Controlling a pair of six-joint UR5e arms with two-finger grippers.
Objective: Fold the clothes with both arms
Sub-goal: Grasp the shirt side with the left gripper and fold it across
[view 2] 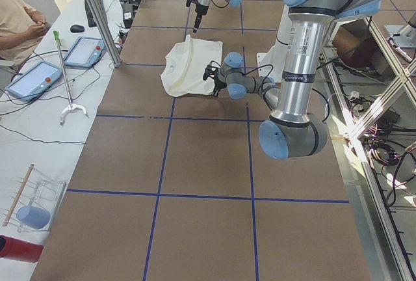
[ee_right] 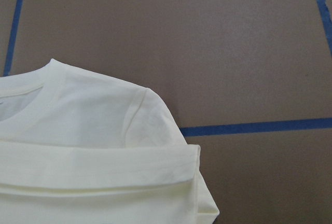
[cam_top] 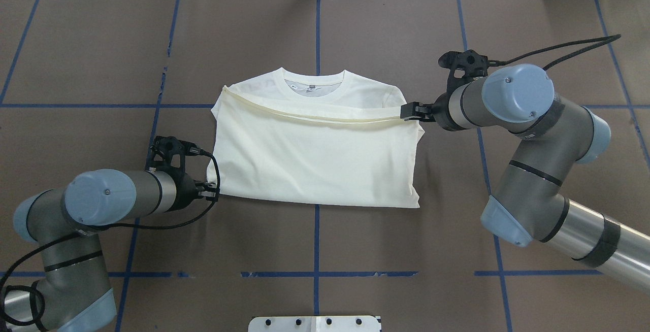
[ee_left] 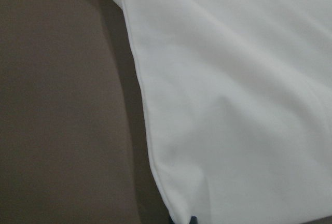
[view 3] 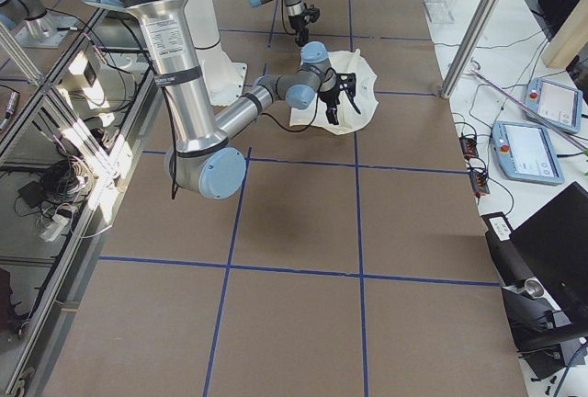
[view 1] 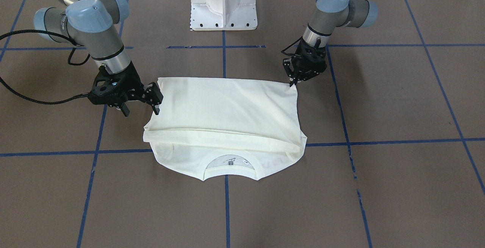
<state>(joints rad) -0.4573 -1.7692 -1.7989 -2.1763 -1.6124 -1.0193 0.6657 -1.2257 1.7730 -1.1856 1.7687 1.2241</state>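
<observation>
The cream shirt [view 1: 227, 107] lies in the middle of the brown table, its lower half folded up over its body. Its collar [view 1: 231, 172] faces away from the robot and the printed label inside it is visible. In the overhead view the hem [cam_top: 315, 116] runs slanted just below the collar. My left gripper [cam_top: 213, 189] is shut on the shirt's near left corner, which pulls to a point at its fingertips [view 1: 292, 82]. My right gripper [cam_top: 406, 111] is open at the right end of the hem, well above the table [view 1: 156, 105]. The wrist views show cloth and table.
The white pedestal base [view 1: 223, 5] stands behind the shirt on the robot's side. Blue tape lines [view 1: 379, 141] cross the brown table. In the exterior left view, a side table with tablets [view 2: 39, 76] and a seated person [view 2: 16, 21] are beyond the far edge.
</observation>
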